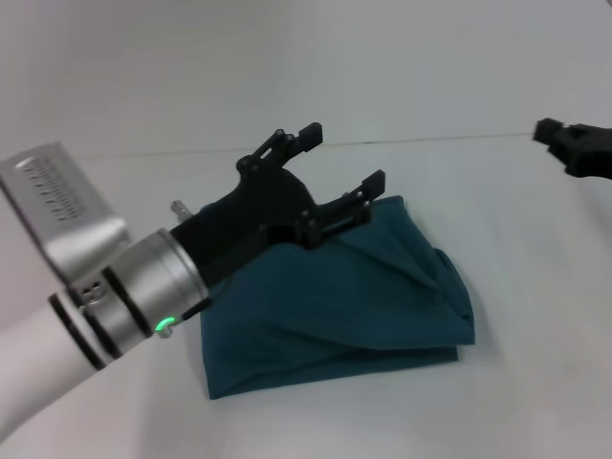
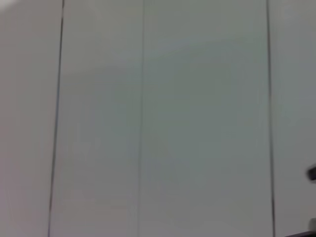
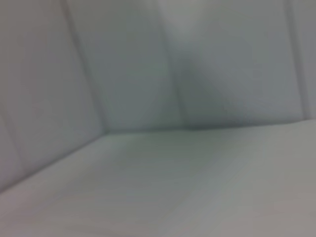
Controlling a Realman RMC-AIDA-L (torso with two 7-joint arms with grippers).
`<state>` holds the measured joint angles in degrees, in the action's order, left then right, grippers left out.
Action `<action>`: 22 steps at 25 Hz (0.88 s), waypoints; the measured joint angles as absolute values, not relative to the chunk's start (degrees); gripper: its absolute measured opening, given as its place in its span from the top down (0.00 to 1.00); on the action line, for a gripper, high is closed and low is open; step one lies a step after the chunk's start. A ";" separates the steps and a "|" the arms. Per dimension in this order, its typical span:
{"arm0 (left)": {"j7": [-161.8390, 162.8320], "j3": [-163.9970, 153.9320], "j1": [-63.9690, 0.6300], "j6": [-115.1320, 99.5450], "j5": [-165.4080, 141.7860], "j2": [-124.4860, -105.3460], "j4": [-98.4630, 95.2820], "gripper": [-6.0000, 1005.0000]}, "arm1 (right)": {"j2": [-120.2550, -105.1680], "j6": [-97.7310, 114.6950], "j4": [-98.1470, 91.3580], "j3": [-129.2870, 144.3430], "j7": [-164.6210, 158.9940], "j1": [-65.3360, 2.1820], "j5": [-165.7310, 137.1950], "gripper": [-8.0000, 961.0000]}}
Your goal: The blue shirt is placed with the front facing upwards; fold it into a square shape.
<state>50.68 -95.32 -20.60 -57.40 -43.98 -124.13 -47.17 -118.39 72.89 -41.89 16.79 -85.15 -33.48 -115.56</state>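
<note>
The blue shirt (image 1: 344, 301) lies folded into a rough square bundle on the white table (image 1: 535, 316), plain teal cloth upward, no print showing. My left gripper (image 1: 342, 160) hangs above the bundle's far left corner, open, with nothing between its black fingers. Its upper finger points toward the back wall, and the lower fingertip is just over the cloth's far edge. My right gripper (image 1: 564, 143) shows only as a black tip at the far right edge, well away from the shirt. Neither wrist view shows the shirt.
The white table runs back to a pale wall (image 1: 287, 57). The left wrist view shows only panelled wall (image 2: 148, 118), and the right wrist view shows a wall corner above the table surface (image 3: 197, 187).
</note>
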 joint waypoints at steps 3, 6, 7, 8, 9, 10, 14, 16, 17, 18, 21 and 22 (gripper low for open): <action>50.86 -92.47 -23.62 -63.84 -46.26 -122.96 -39.50 0.07 | -118.03 75.66 -48.64 26.38 -92.75 -33.65 -118.79 0.92; 50.96 -89.82 -25.62 -68.04 -48.59 -121.95 -31.94 0.07 | -117.85 77.78 -57.63 35.37 -104.77 -34.98 -125.35 0.89; 50.60 -89.24 -25.67 -68.47 -48.81 -121.84 -30.27 0.07 | -117.85 78.45 -60.49 38.60 -109.02 -35.83 -127.60 0.88; 50.08 -88.71 -25.48 -68.67 -48.98 -121.83 -29.22 0.08 | -117.85 78.92 -62.13 40.54 -111.92 -36.57 -129.41 0.86; 48.97 -87.90 -24.52 -68.93 -49.35 -122.01 -28.32 0.08 | -117.84 79.55 -64.28 43.17 -116.13 -37.91 -131.75 0.85; 48.97 -87.90 -24.52 -68.93 -49.35 -122.01 -28.32 0.08 | -117.85 80.28 -65.58 45.10 -119.17 -39.22 -133.89 0.83; 48.38 -86.55 -22.86 -70.05 -50.50 -122.41 -28.13 0.08 | -118.31 82.80 -67.42 51.79 -130.51 -46.59 -145.10 0.66; 48.32 -85.77 -22.03 -71.03 -51.04 -122.49 -27.84 0.08 | -119.29 82.45 -67.02 54.66 -134.03 -49.86 -151.35 0.55; 48.23 -85.49 -21.83 -71.24 -51.18 -122.49 -27.57 0.08 | -119.76 81.97 -66.62 56.23 -135.62 -51.07 -153.70 0.49; 48.13 -85.24 -21.75 -71.40 -51.25 -122.49 -27.33 0.08 | -119.97 80.64 -65.49 58.95 -137.90 -52.30 -155.37 0.43; 47.99 -84.60 -21.63 -72.20 -51.39 -122.48 -26.24 0.08 | -119.86 76.86 -61.80 65.61 -142.45 -54.57 -156.50 0.43; 47.99 -84.48 -21.60 -72.35 -51.44 -122.48 -26.04 0.08 | -119.83 75.57 -60.59 67.28 -143.39 -55.18 -156.57 0.43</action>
<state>47.99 -84.48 -21.60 -72.35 -51.44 -122.48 -26.04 -119.83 75.57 -60.59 67.28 -143.39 -55.18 -156.57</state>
